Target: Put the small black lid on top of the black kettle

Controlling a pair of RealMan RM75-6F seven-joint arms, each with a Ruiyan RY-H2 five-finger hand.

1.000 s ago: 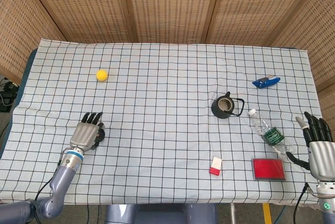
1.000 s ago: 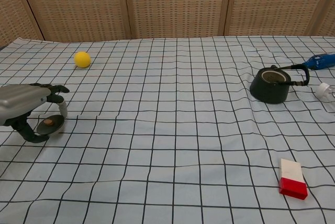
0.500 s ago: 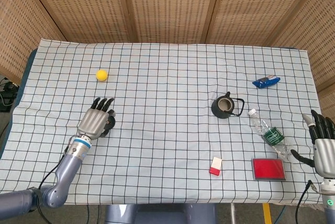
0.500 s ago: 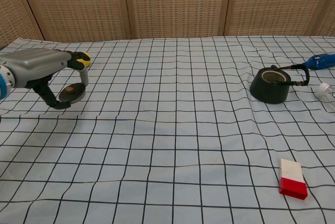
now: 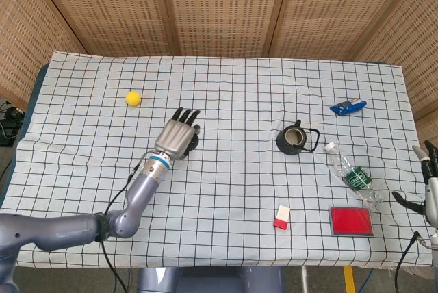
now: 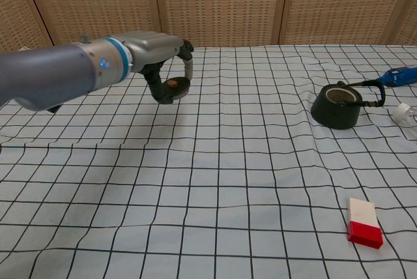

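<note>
While the small black lid (image 6: 176, 85) hangs pinched between thumb and fingers of the left hand (image 6: 158, 54), clear above the cloth near table centre-left, the black kettle (image 6: 337, 105) sits well off toward the right edge, mouth open, handle pointing right. Left hand is much nearer than the right hand (image 5: 428, 185), which hovers at the right edge w/ fingers spread, holding nothing. Left arm stretched forward, palm down.
</note>
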